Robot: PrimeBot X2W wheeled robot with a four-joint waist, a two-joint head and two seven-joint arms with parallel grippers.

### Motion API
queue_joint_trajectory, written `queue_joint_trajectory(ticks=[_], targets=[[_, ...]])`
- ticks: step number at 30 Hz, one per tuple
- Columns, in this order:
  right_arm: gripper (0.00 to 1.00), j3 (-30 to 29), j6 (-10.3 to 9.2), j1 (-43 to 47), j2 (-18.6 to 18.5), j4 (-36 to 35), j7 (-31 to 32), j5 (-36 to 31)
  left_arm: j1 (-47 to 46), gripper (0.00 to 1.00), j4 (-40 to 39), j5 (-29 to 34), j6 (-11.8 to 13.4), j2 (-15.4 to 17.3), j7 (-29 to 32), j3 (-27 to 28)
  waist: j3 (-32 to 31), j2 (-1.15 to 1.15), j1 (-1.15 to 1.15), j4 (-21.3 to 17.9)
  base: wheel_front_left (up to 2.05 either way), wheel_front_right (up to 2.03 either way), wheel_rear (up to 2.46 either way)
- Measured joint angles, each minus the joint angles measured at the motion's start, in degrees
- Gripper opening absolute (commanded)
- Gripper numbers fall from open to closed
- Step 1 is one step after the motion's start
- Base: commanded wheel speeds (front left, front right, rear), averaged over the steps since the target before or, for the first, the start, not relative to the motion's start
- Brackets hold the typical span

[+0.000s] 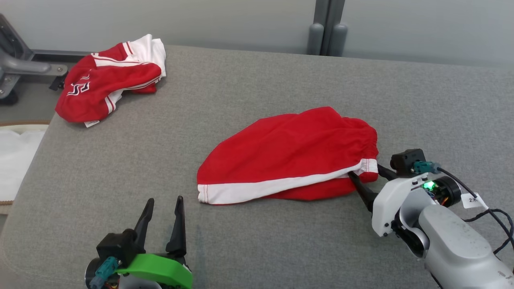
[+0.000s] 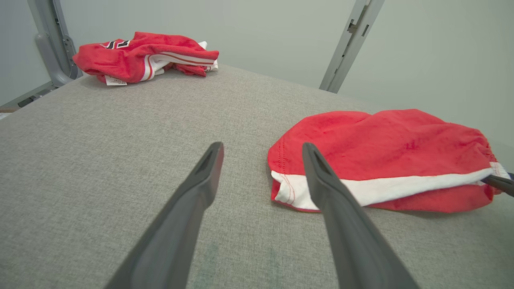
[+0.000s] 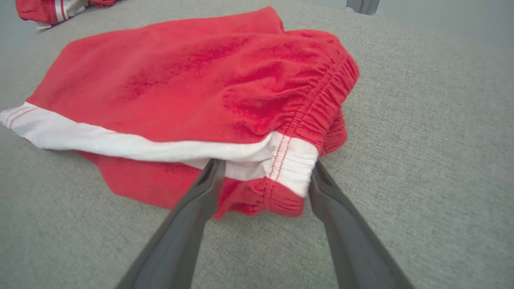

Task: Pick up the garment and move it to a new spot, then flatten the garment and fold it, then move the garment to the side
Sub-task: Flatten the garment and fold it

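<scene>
Garment [image 1: 289, 156], a pair of red shorts with a white stripe [image 1: 281, 184], sat roughly mid-bench [image 1: 261, 72], doubled over on itself. In the head view its long axis ran from about 8 o'clock (the leg hem [image 1: 204, 194]) up to 2 o'clock (the elastic waistband [image 1: 363, 132]). The bit that mattered imo: the right claw [image 1: 364, 170] was right at the waistband end, coming in from the garment's 4 o'clock, spread wide and straddling the white corner. From the right wrist view one finger [image 3: 202, 192] looked tucked in under the white stripe between the layers, and the other ran just beside the outer edge of the corner. So it was open around the cloth, not pinching anything yet. The left claw [image 1: 165, 199] was down at 7 o'clock off the hem end, near but not touching, also wide open and empty. The right arm was clearly the nearer one, and my guess was the next move meant closing on that corner. Only risk I'd flag was catching just one layer. A bunched-up jersey [image 1: 108, 84] lay off at 10 o'clock, well apart.
</scene>
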Motion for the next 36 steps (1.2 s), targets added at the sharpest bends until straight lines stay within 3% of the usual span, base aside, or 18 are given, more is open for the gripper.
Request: queue_joint_trajectory(ticks=[1, 4, 9, 11, 12, 14, 19, 28, 36], targets=[[0.88, 0.86, 0.0, -0.21, -0.24, -0.24, -0.2, 0.9, -0.01, 1.0, -0.02, 0.0, 0.0, 0.0, 0.0, -0.01, 0.1, 0.0, 0.0, -0.05, 0.0, 0.0, 0.0], [0.56, 3.15, 0.0, -1.22, -1.04, -0.44, -0.71, 2.91, -0.14, 1.0, -0.14, 0.02, 0.0, 0.0, 0.0, -0.15, 0.52, 0.0, 0.0, -0.15, 0.0, 0.0, 0.0], [0.44, 7.16, 0.0, -3.53, -2.07, -0.44, -2.12, 5.55, -0.69, 1.0, -0.18, 0.18, 0.0, 0.0, 0.01, -0.49, 1.35, 0.0, 0.0, -0.26, 0.0, 0.0, 0.0], [0.33, 8.45, 0.0, -4.64, -2.47, -0.1, -3.2, 6.17, -0.97, 1.0, -0.15, 0.19, 0.0, 0.0, 0.0, -0.65, 1.68, 0.0, 0.0, -0.27, 0.0, 0.0, 0.0], [0.26, 8.9, 0.0, -4.98, -2.61, 0.04, -3.78, 6.37, -1.04, 1.0, -0.12, 0.18, 0.0, 0.0, 0.0, -0.71, 1.79, 0.0, 0.0, -0.28, 0.0, 0.0, 0.0], [0.02, 9.85, 0.0, -5.76, -2.78, 0.7, -4.94, 6.78, -1.12, 1.0, 0.03, 0.16, 0.0, 0.01, 0.01, -1.22, 1.94, 0.0, 0.0, -0.4, 0.0, 0.0, 0.0], [0.0, 12.18, 0.0, -6.61, -3.5, 1.21, -7.08, 7.71, -2.67, 1.0, 2.46, -1.63, 0.0, 0.31, -0.01, -4.77, 2.1, 0.0, 0.0, -1.11, 0.0, 0.0, 0.0], [0.0, 15.45, 0.0, -7.9, -4.85, 1.67, -8.72, 9.79, -9.5, 1.0, 14.29, -12.63, -0.01, 3.89, 1.97, -13.54, 3.07, 0.0, 0.0, -3.41, 0.0, 0.0, 0.0], [0.0, 17.55, 0.01, -9.18, -4.89, 2.64, -9.47, 11.04, -13.38, 1.0, 17.9, -21.61, -0.01, 5.69, 2.78, -20.39, 4.35, 0.0, 0.0, -4.56, 0.0, 0.0, 0.0]])
